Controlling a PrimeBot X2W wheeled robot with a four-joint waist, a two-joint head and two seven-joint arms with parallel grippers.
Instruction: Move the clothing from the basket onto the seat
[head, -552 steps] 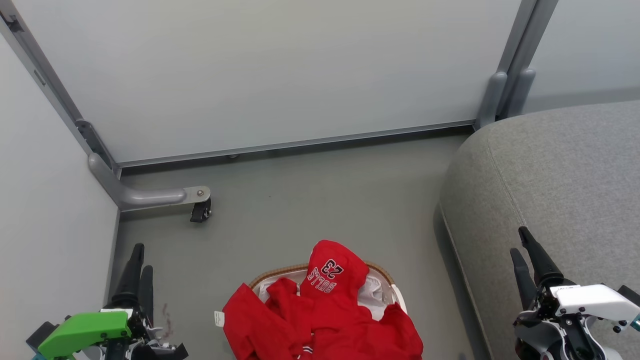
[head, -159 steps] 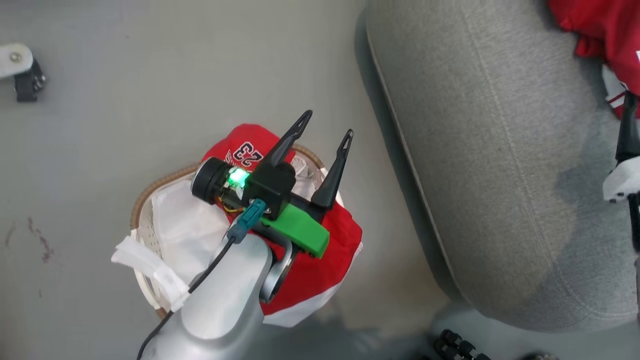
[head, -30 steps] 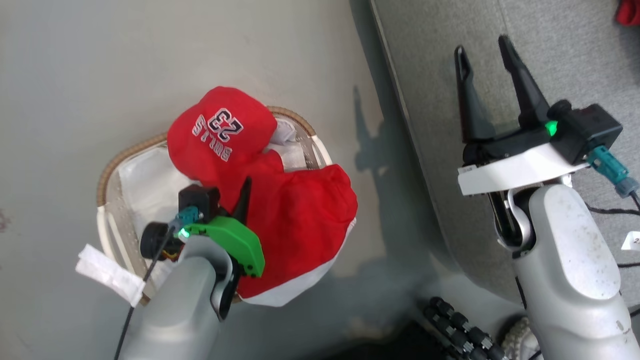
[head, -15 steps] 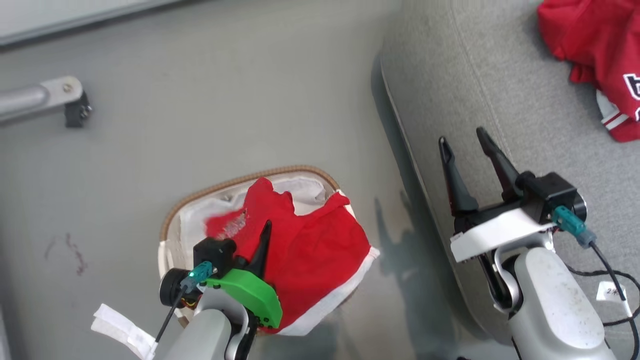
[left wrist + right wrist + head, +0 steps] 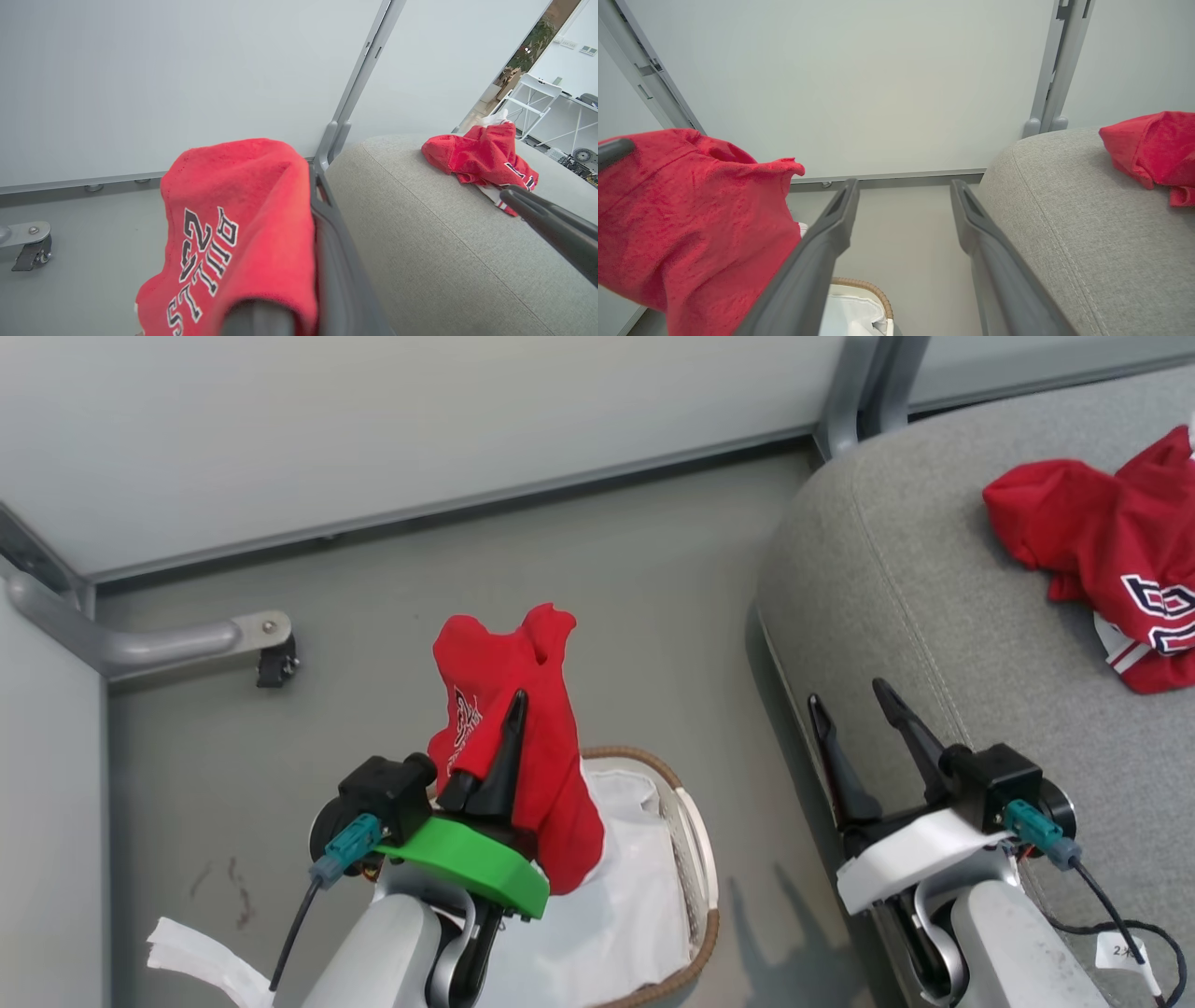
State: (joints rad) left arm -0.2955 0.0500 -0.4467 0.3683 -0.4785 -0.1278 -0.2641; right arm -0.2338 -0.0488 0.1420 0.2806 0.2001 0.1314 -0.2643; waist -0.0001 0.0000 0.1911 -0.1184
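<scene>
At far left, a wheeled metal foot (image 5: 271, 658) is standing on the grey floor (image 5: 635, 579). Right of it, the left gripper (image 5: 509, 719) is clenching a red garment (image 5: 485, 653), its jaws pinched tight on the cloth, with "BULLS 23" lettering showing in the left wrist view. The garment is hanging above the basket (image 5: 689, 845) rather than lying in it, probably so that it is clearing the rim before being carried across to the seat. The basket is sitting on the floor directly below and is showing a white liner (image 5: 625, 896) inside. No other red clothing is visible in it, though the arm and the hanging cloth are hiding part of the inside. Further right, the right gripper (image 5: 848, 695) is hovering by the seat's edge with its jaws spread apart and holding nothing. The seat (image 5: 934, 644) is filling the right side, and a second red garment (image 5: 1074, 537) is lying crumpled on its far part.
</scene>
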